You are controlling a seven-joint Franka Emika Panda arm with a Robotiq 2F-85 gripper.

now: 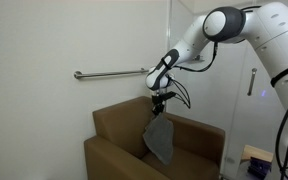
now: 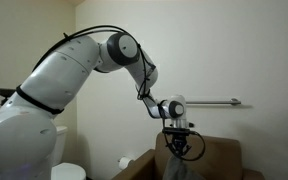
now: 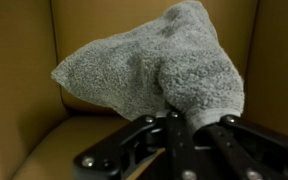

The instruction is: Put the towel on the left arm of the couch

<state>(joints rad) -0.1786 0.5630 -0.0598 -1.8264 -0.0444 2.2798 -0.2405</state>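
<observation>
The grey towel (image 1: 160, 140) hangs in folds from my gripper (image 1: 160, 110) over the seat of the tan-brown couch (image 1: 119, 122). My gripper (image 3: 189, 120) is shut on the towel (image 3: 164, 65) and pinches its top edge; in the wrist view the cloth hides much of the couch's back. The left arm of the couch (image 1: 112, 156), broad and flat-topped, lies below and to the left of the towel, with nothing on it. In an exterior view the gripper (image 2: 177, 146) points down above the couch (image 2: 224, 158), and the towel (image 2: 181, 168) dangles below it.
A metal grab bar (image 1: 109, 74) runs along the wall behind the couch. A glass panel (image 1: 249, 85) stands beyond the couch's other arm (image 1: 199, 135). A blue object (image 1: 256, 160) sits low by the panel. The robot's arm (image 2: 94, 60) reaches in from the side.
</observation>
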